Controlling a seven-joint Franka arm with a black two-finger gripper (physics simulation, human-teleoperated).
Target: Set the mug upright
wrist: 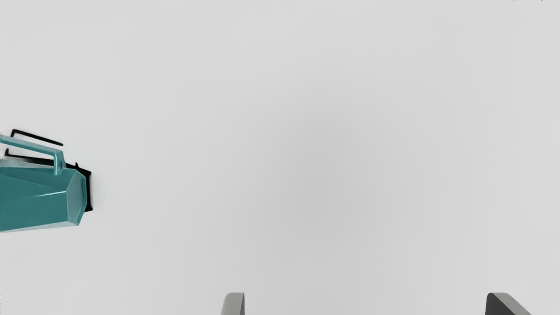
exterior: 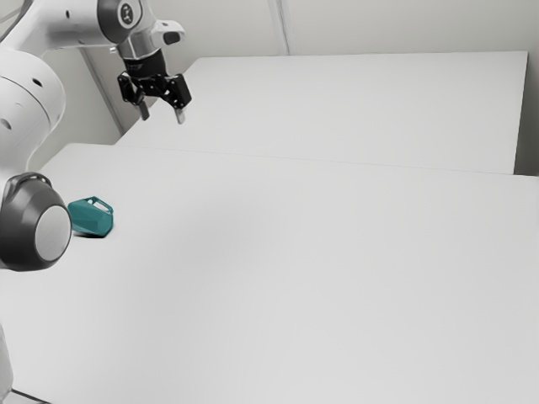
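The mug point(exterior: 91, 217) lies on its side toward the tabletop's point(exterior: 337, 269) far corner at the exterior view's left, probably steadied by its flat facets, its handle raised off the surface. The gripper point(exterior: 162, 119) hangs well above and apart from it, fingers spread and empty — room, I judge, to straddle the mug before tipping it up.
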